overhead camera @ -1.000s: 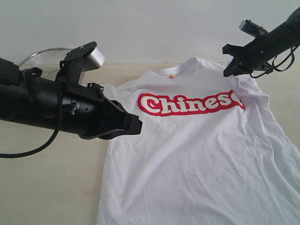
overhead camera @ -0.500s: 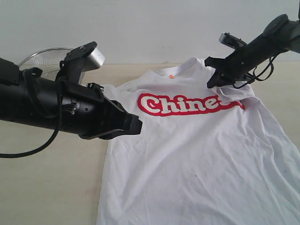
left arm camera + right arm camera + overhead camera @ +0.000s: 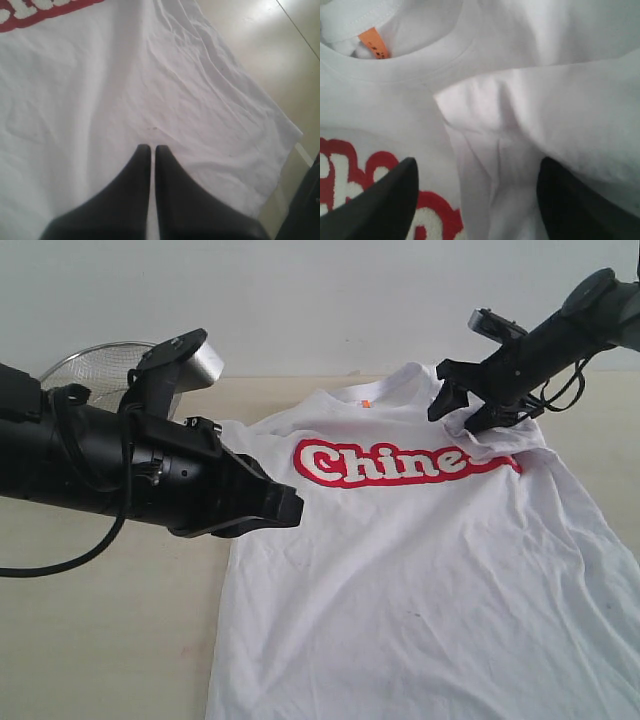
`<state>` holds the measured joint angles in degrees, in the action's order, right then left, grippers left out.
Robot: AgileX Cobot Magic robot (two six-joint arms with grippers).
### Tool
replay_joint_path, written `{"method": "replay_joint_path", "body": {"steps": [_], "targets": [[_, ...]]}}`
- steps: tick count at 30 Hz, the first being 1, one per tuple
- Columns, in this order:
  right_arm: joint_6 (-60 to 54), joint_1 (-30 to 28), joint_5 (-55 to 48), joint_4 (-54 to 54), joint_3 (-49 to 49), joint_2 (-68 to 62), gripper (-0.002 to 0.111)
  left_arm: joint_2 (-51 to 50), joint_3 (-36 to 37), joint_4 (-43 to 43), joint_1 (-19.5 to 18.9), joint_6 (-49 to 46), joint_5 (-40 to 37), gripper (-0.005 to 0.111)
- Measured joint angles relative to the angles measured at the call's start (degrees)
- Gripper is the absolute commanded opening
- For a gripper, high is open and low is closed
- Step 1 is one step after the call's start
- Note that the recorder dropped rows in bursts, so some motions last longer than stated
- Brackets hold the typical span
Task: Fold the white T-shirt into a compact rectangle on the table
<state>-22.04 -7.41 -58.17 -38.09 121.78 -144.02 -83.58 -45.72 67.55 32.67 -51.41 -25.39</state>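
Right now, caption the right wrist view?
Open right gripper above a folded flap of white T-shirt, beside the orange neck tag.

The white T-shirt (image 3: 400, 580) is plain white apart from white script lettering (image 3: 390, 462) with a red outline across the chest, and a small orange neck tag (image 3: 374, 43). The table (image 3: 100, 640) is pale beige. The left gripper (image 3: 153, 148) and the right gripper (image 3: 452, 418) are black. By the table's far left edge, a mesh bowl (image 3: 95, 365) gleams silver.
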Motion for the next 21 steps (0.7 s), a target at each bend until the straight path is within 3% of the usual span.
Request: {"method": "replay_joint_path", "body": {"steps": [5,7,10,13,21], "targets": [[0.0,0.0,0.0,-0.1,0.0,2.6,0.061,0.0,0.0,0.0,0.0,-0.1,0.0,0.004],[0.0,0.0,0.0,0.2,0.0,4.4,0.054,0.0,0.0,0.0,0.0,-0.1,0.0,0.004],[0.5,0.0,-0.1,2.1,0.0,7.1,0.033,0.0,0.0,0.0,0.0,-0.1,0.0,0.004],[1.6,-0.7,-2.0,6.6,0.0,9.0,0.003,0.0,0.0,0.0,0.0,-0.1,0.0,0.004],[2.6,-5.7,-7.4,12.7,-5.0,9.6,0.0,0.0,0.0,0.0,0.0,-0.1,0.0,0.004]]}}
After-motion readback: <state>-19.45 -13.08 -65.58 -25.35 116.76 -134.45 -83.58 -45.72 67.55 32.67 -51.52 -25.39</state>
